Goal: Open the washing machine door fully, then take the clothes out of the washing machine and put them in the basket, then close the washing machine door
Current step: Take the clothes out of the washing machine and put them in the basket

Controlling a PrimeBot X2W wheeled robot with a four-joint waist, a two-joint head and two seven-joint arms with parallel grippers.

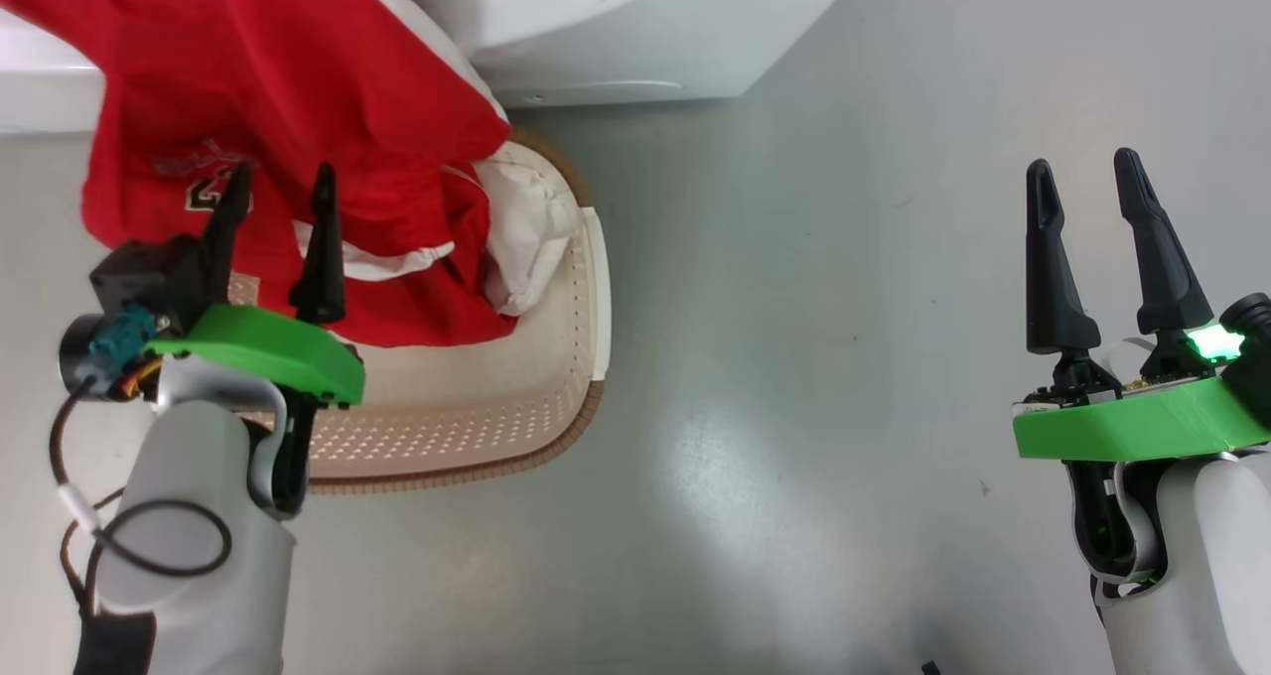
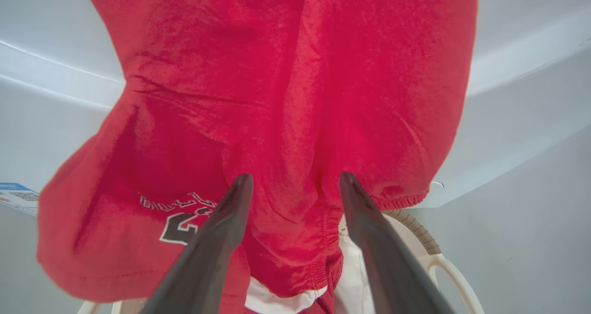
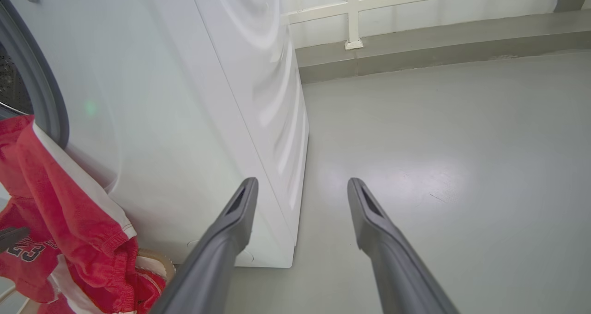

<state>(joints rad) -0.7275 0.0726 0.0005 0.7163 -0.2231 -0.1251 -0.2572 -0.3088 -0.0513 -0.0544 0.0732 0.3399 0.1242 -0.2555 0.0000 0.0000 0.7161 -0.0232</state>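
Well, my left gripper [image 1: 283,174] has its two dark fingers spread apart with nothing clamped between them, and it hovers over the left end of the basket [image 1: 467,427]. The fingertips point at the red clothes [image 1: 298,79] hanging just in front of them; whether the fabric brushes the tips I cannot tell. That red fabric, with a dark number print and white trim bands, drapes down from above and behind the basket, and its lower part lies inside, covering the basket's back left portion. Just beside it, in the basket's back right corner, sits a crumpled white cloth piece [image 1: 526,228], touching the red fabric. The front half of the basket shows bare perforated wall and bottom, edged by a brown woven-look rim. My right gripper [image 1: 1082,164] is well to the right of the basket, over bare grey floor [image 1: 844,357], its fingers likewise wide apart and holding nothing. Behind the basket stands the washing machine [image 1: 616,20], white, its lower front edge close to the basket's back rim. From my right wrist I see the grey rubber seal [image 3: 41,87] of its opening above the basket, and the red fabric spills over that seal and down the white front into the basket.
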